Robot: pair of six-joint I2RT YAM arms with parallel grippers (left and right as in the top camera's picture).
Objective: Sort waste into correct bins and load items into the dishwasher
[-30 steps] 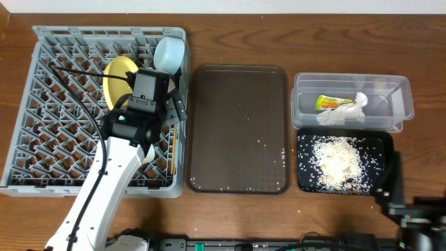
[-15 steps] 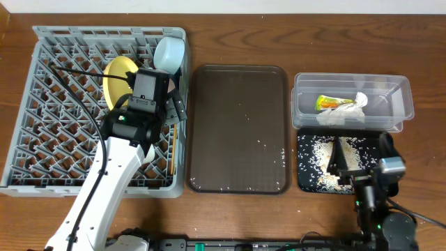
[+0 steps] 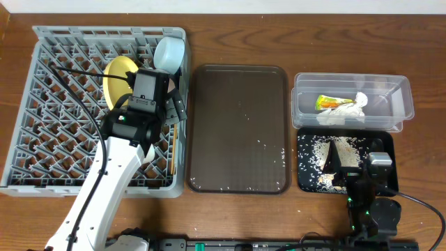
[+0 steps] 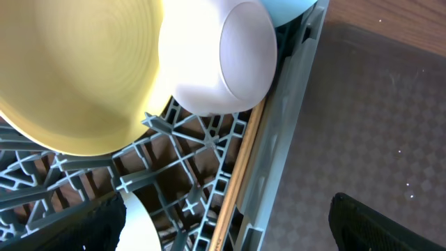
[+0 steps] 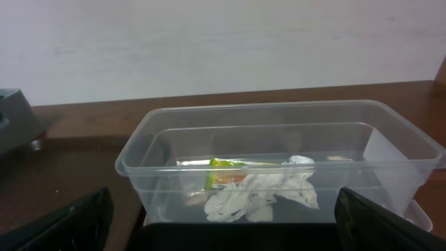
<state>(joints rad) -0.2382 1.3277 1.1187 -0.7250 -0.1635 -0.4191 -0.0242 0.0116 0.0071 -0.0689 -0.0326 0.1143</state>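
Note:
The grey dish rack (image 3: 63, 104) holds the yellow plate (image 3: 117, 78), the light-blue cup (image 3: 169, 52) and chopsticks (image 3: 173, 152) along its right edge. My left gripper (image 3: 167, 111) is open and empty above that edge. Its wrist view shows the plate (image 4: 77, 77), a white cup (image 4: 223, 56), a chopstick (image 4: 240, 181) and part of a white bowl (image 4: 139, 223) between the open fingers (image 4: 230, 233). The clear tub (image 3: 352, 84) holds the wrapper (image 3: 329, 102) and tissue (image 3: 345, 113). My right gripper (image 3: 355, 159) is open over the black tray (image 3: 302, 178) with rice crumbs (image 3: 317, 150).
The dark brown serving tray (image 3: 239, 97) lies between rack and bins, with a few white crumbs (image 3: 279, 157) at its right side. In the right wrist view the tub (image 5: 279, 136) with tissue (image 5: 258, 195) and wrapper (image 5: 226, 174) stands just ahead of the open fingers (image 5: 223, 237).
My right arm has come in from the lower right corner and now sits over the black tray, covering much of the rice. The left arm has not moved.

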